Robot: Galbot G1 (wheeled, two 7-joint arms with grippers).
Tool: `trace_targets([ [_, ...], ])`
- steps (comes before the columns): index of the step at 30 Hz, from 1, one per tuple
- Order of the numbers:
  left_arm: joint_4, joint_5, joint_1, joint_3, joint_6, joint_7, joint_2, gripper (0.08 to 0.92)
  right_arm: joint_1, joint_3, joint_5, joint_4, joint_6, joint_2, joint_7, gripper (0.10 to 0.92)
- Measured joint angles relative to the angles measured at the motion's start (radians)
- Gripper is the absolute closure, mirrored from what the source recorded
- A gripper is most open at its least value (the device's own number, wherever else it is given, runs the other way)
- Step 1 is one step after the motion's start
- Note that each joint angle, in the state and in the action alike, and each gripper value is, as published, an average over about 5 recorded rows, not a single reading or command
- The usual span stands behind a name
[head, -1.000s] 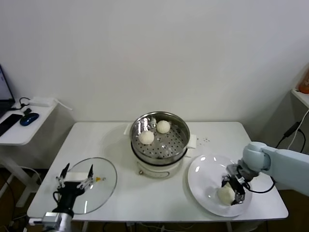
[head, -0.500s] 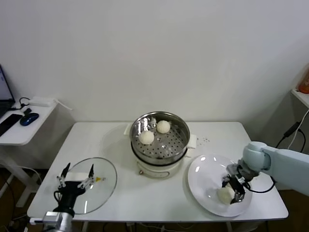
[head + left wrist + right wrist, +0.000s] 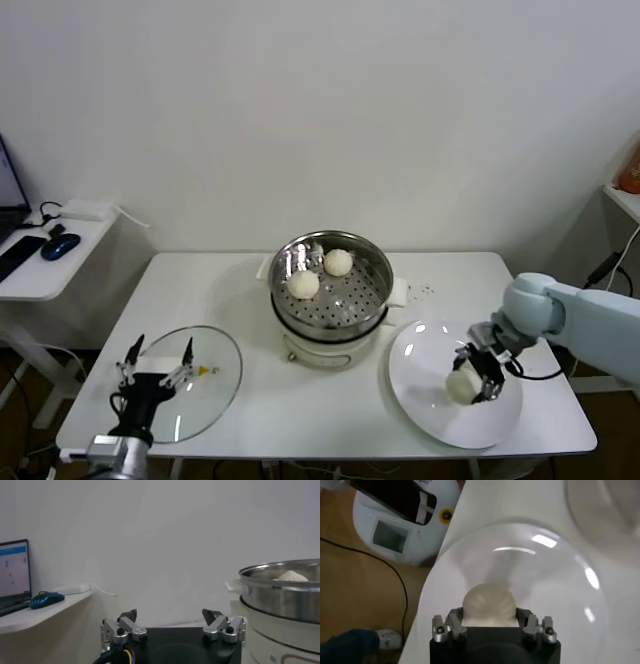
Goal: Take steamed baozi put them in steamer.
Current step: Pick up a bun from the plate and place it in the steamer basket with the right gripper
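Two baozi in steamer (right wrist shows third baozi).

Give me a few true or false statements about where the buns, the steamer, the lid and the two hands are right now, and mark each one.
1. Two baozi lie in the steamer. True.
2. The right hand is shut on a baozi over the white plate. True.
3. The glass lid sits on the steamer. False: it lies flat on the table, at the robot's left of the steamer.
4. The left hand grips a baozi. False: it is open and holds nothing, over the lid.
5. A second baozi remains on the plate. False: only the gripped one shows there.
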Motion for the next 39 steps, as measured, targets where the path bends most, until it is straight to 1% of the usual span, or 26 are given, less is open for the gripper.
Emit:
trace_targets([
  [6, -0.007, 0.003, -0.004, 0.003, 0.007, 0.001, 0.004, 0.177, 0.176, -0.066, -0.005, 0.071, 0.075, 0.013, -0.026, 0.333],
  [13, -0.008, 0.008, -0.006, 0.004, 0.011, 0.004, 0.004, 0.177, 0.387, -0.137, -0.027, 0.162, 0.172, 0.033, -0.046, 0.306],
  [21, -0.008, 0.015, -0.007, 0.003, 0.013, 0.002, 0.002, 0.177, 0.506, -0.134, -0.12, 0.225, 0.276, 0.1, -0.056, 0.304],
  [28, -0.011, 0.015, -0.007, -0.007, 0.017, -0.002, 0.003, 0.177, 0.513, -0.082, -0.232, 0.206, 0.344, 0.214, -0.06, 0.303],
  [39, -0.004, 0.011, -0.016, -0.011, 0.024, -0.009, 0.004, 0.177, 0.429, -0.025, -0.335, 0.081, 0.389, 0.433, -0.06, 0.304],
])
